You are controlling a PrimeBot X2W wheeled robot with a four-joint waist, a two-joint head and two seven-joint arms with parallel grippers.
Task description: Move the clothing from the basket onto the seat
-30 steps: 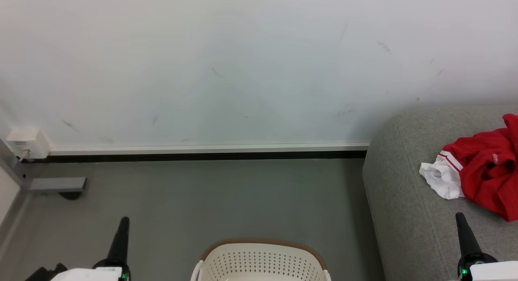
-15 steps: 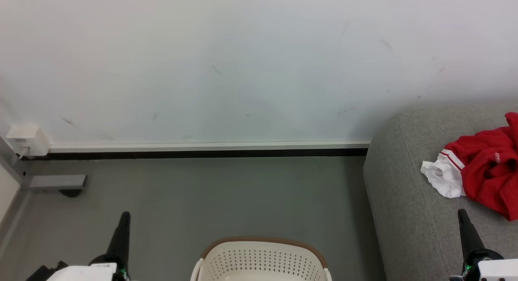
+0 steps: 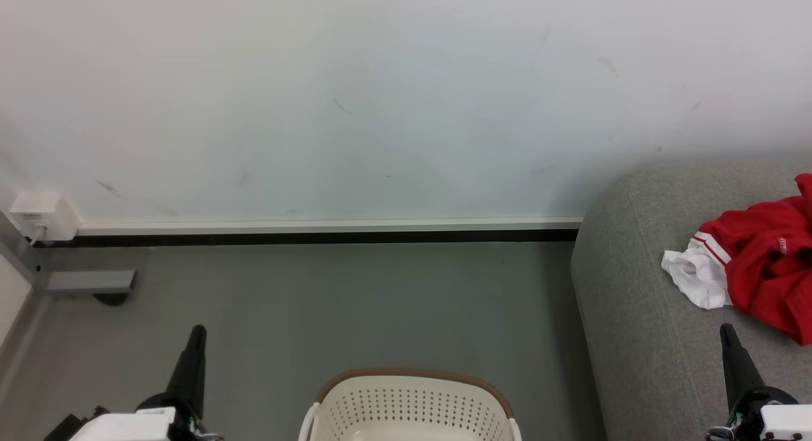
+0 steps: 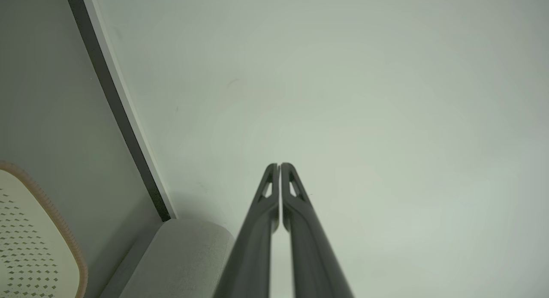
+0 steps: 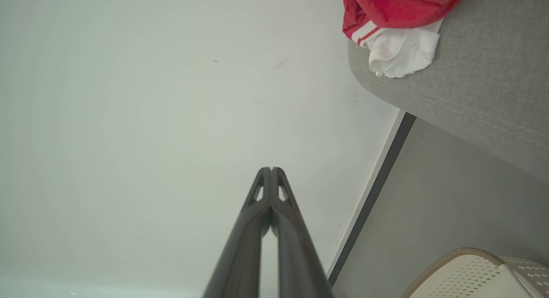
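On the seat point(image 3: 634, 314), up on its flat top, lies the clothing point(image 3: 771, 269) — a crumpled red heap with a white part, edged by thin red stripes, spilling toward the seat's floor-side edge. The heap runs off the right side of the head view, so its full extent can't be told. It sits back from the seat's rounded corner by the wall, with bare grey fabric around the white part.

Right gripper point(image 3: 726, 330) is just short of the heap, over the seat's top, tip pointing up the view and apart from the fabric. The right wrist view shows its two fingers pressed tight together, gripping nothing.

Across to the basket point(image 3: 412, 403) — it's on the floor point(image 3: 317, 301) beside the seat, brown rim and perforated far wall showing. The rest is cut off by the lower edge of the head view, so what it holds can't be told.

Left gripper point(image 3: 198, 332) hangs over the floor on the basket's other side, well apart from the clothing. It's clamped tight too, fingers meeting at the tips, empty.

Behind it all, a pale wall point(image 3: 380, 111) meets the floor at a white skirting point(image 3: 317, 226) with a dark strip under it. A small white box point(image 3: 38, 216) sits at the wall's foot far left, above a grey metal foot point(image 3: 89, 281).
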